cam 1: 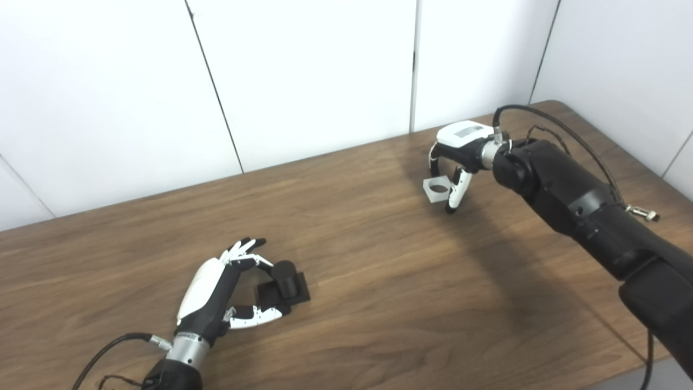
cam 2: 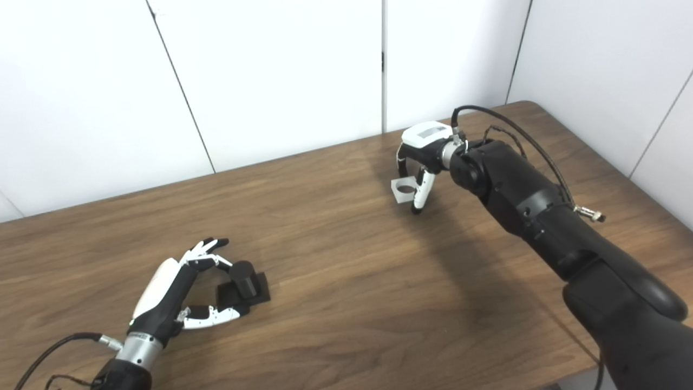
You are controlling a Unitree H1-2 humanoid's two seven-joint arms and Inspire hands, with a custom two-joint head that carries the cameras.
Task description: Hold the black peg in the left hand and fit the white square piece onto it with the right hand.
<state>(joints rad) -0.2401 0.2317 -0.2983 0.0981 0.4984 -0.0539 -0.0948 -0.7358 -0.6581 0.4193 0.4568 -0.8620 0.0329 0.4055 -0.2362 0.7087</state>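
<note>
The black peg (cam 1: 285, 276), a short cylinder on a square black base, rests on the wooden table (cam 1: 379, 281) at the front left. My left hand (cam 1: 216, 292) is wrapped around it from the left, fingers (cam 1: 254, 260) against the cylinder and thumb touching the base's front corner. Far right, my right hand (cam 1: 460, 157) points down and is closing on the white square piece (cam 1: 437, 189), which has a round hole, between fingers and thumb. The piece tilts slightly, just above or at the tabletop.
White wall panels stand behind the table's far edge. The table's right corner (cam 1: 552, 105) lies just behind the right arm. Cables run along both forearms. Bare wood stretches between the two hands.
</note>
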